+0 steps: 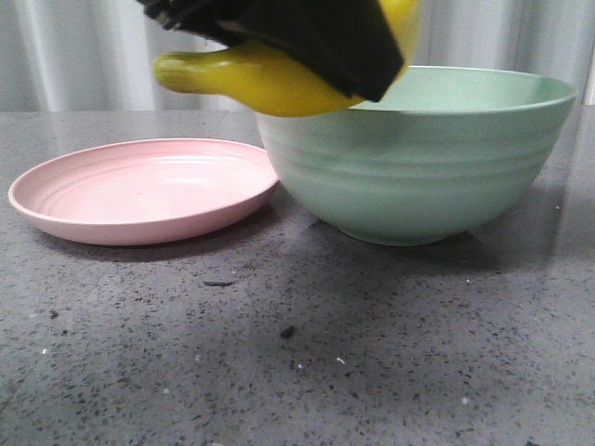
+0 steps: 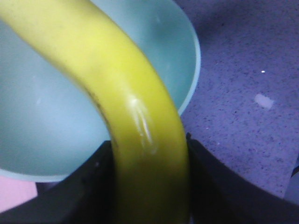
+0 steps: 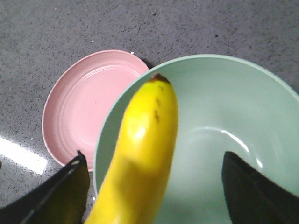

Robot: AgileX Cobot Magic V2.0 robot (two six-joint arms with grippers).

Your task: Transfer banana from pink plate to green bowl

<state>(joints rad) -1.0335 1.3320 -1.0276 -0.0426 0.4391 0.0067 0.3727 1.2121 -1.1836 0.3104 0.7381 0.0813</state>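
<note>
- A small, glossy, bright yellow curved toy banana is held in the air, clear of the bench, above the near-left rim of a large, deep, pale mint-green ridged bowl.
- In the front view the banana's greenish stem end is pointed to the left, beyond the bowl's rim, while its middle is hidden by a black pincer part.
- In the left wrist view the left pincer is seen pinching the banana, with a dark finger pressed against each side of the fruit.
- Behind the banana in that view, the hollow of the green bowl is seen.
- In the right wrist view the right pincer is spread wide; the banana lies between its two dark fingers, and a clear gap is left to one of them.
- The banana's dark tip is seen there over the inside of the green bowl.
- A shallow, round, pale pink matte plate with faint concentric rings is set on the speckled grey stone-like bench, just left of the bowl, its edge reaching the bowl's side.
- Nothing is carried on the plate, and nothing is seen inside the bowl.
</note>
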